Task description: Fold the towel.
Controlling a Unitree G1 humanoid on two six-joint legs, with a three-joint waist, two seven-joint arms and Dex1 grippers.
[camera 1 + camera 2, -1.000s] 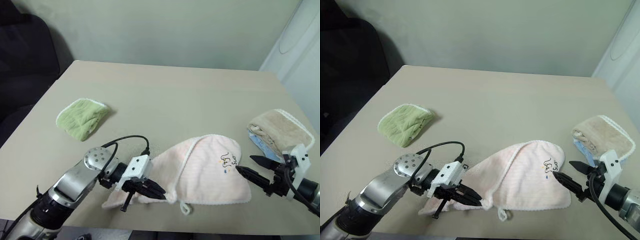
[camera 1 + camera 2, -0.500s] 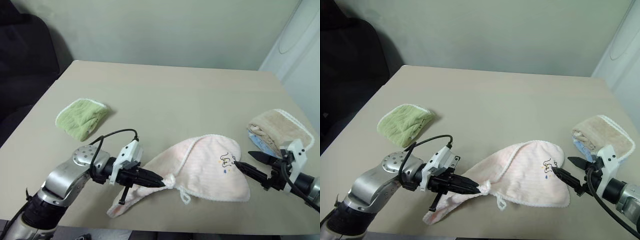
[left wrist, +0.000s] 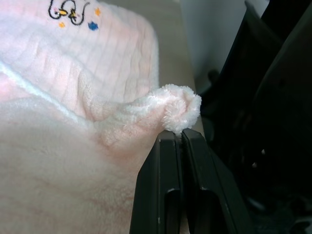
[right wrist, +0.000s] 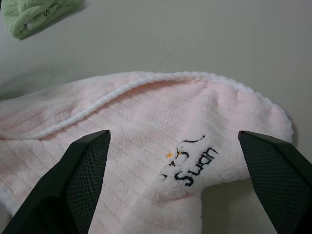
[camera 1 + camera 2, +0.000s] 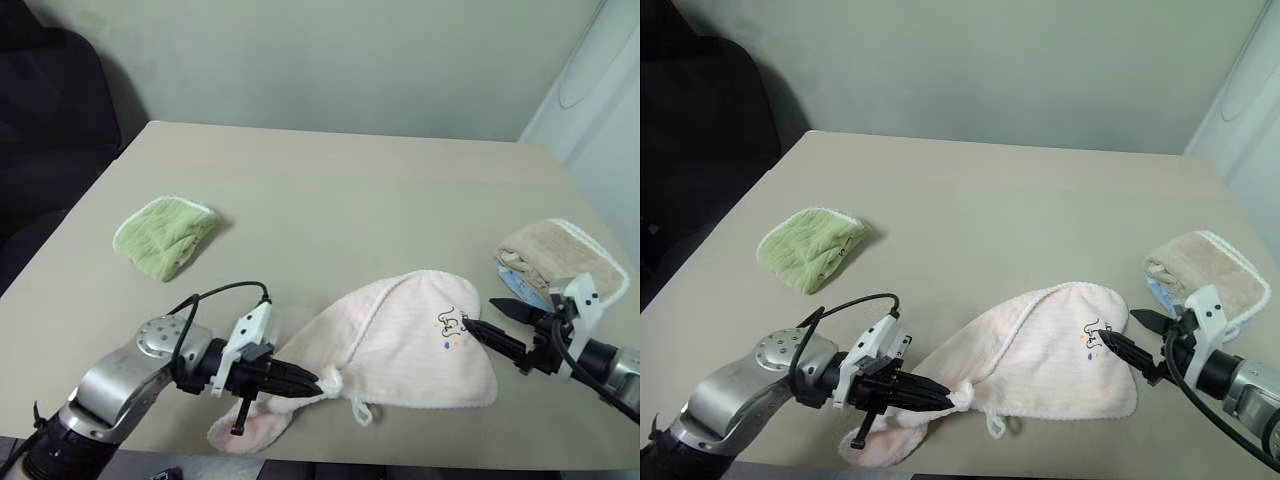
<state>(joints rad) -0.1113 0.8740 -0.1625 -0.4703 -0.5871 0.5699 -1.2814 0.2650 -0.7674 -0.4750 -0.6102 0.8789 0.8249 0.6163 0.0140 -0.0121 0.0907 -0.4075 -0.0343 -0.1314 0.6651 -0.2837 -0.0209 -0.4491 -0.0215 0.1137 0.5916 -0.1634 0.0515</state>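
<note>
two grippers are at work near the front edge of the table (image 5: 330, 170). closest to us, the left gripper (image 5: 318, 383) has its black fingers squeezed tight on a bunched bit of the pink towel (image 5: 400, 340), at the towel's near left side. a little white loop (image 5: 362, 411) hangs from the towel's edge right by that pinch. the towel lies in a rumpled, half-folded heap near the front of the table, with a white stitched edge running over its top and a small dark picture (image 5: 452, 323) sewn near its right end.

just beside that right end is the right gripper (image 5: 487, 325). its two fingers are spread wide apart and hold nothing. one tip looks very near the towel's edge, by the sewn picture.

it looks like the grab step: one corner is caught, the other is not yet. next, the left gripper likely needs to open and pinch the bunched bit again, while the right gripper stays open and almost still.

farther back on the right sits a folded beige towel (image 5: 560, 255). far back on the left lies a small green towel (image 5: 165, 235).
</note>
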